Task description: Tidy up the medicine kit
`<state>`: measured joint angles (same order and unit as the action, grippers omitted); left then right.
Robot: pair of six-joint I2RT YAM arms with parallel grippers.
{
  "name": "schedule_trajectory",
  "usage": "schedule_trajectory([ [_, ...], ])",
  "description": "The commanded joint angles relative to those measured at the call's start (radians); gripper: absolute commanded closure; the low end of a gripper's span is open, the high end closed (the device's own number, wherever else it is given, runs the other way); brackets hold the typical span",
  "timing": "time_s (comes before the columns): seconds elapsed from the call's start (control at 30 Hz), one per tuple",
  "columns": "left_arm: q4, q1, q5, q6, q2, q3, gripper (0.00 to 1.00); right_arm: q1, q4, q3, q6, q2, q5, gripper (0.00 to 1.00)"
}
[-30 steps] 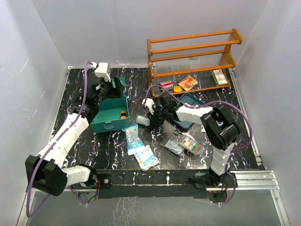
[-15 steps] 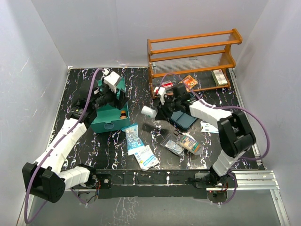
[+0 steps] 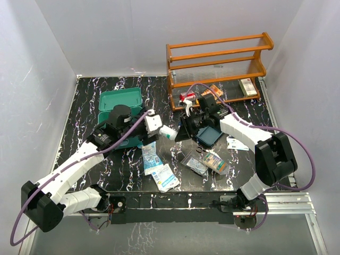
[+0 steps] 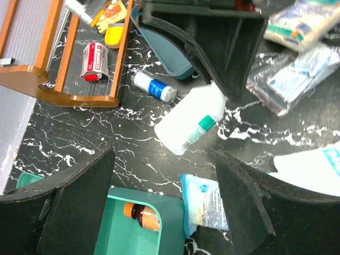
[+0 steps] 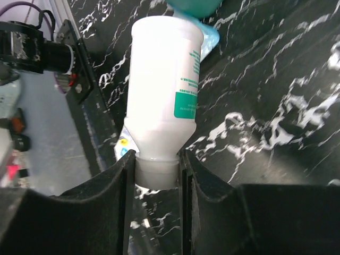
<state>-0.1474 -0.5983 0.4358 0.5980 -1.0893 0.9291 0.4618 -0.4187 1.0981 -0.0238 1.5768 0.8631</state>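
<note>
The teal medicine kit stands open at the left, its lid up; my left arm covers most of its body. In the left wrist view, its corner holds an amber bottle with an orange cap. My left gripper hangs open over that corner, with nothing between its fingers. My right gripper is shut on the cap of a white bottle with a green label. The bottle sticks out from the fingers, just right of the kit.
An orange wooden rack stands at the back right with small boxes on its bottom shelf. A dark blue tray lies under my right arm. Blue sachets, clear packets and a small white-and-blue bottle lie about.
My left arm swung from the kit's far side down and right to its front right corner, opening wider. My right arm drew back to the right and lifted the white bottle off the table.
</note>
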Motion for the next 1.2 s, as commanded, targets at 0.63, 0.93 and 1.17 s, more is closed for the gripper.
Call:
schedule_trajectory([
  [0.63, -0.073, -0.210, -0.027, 0.412, -0.115, 0.012, 0.11, -0.004, -0.271, 0.126, -0.152, -0.089, 0.195, 1.00],
  [0.93, -0.087, -0.229, -0.045, 0.486, -0.173, 0.037, 0.28, -0.003, -0.273, 0.125, -0.146, -0.112, 0.206, 1.00],
  [1.17, -0.094, -0.239, -0.038, 0.471, -0.210, 0.062, 0.45, -0.004, -0.273, 0.118, -0.151, -0.110, 0.213, 1.00],
])
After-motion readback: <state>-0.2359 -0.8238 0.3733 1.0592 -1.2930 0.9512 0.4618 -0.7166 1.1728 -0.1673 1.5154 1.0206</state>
